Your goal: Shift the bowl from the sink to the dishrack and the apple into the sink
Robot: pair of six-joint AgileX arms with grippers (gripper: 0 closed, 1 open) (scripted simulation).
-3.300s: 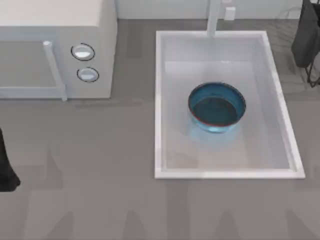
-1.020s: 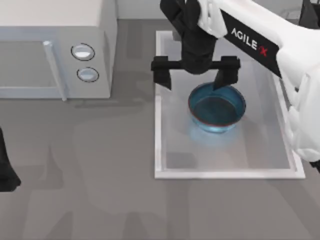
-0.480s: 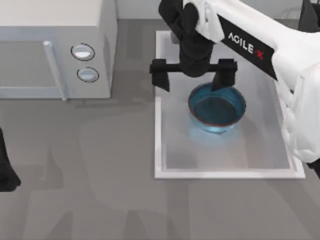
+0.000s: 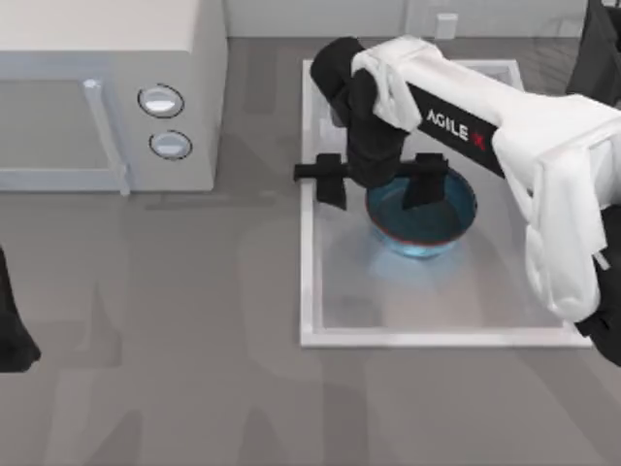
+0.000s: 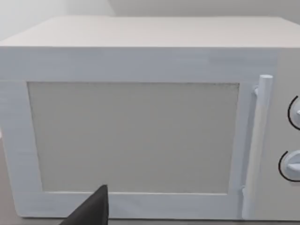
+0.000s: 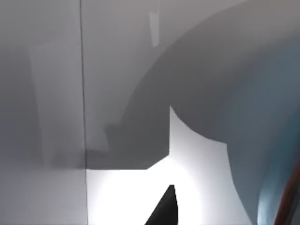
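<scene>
Right now we have our right gripper point(image 4: 376, 184) lowered into the sink point(image 4: 310, 243), with its fingers spread wide and nothing held between them. One finger point(image 4: 424, 183) hangs over the bowl's teal inside, just within the far-left part of the rim, and the other sits outside the bowl near the sink's left wall, so the jaws straddle that stretch of rim. The bowl point(image 4: 432, 221) rests on the sink floor, roughly in the middle of the basin. The right wrist view looks along the white sink floor, with the bowl's blue wall point(image 6: 262, 140) curving close beside the camera. To do this grasp well, we judge that we should go down until the inner finger is well below the dark-red rim, then close slowly on the wall so the bowl does not skid or tip on the slick floor. We would lift straight up before swinging right, to clear the sink's raised rim. The dishrack point(image 4: 558, 44) shows faintly at the top view's upper right, beside the sink. Our left arm point(image 4: 12, 320) stays parked at the table's left edge, its wrist view facing the microwave point(image 5: 140, 122); whether its gripper is spread or closed we cannot tell.
</scene>
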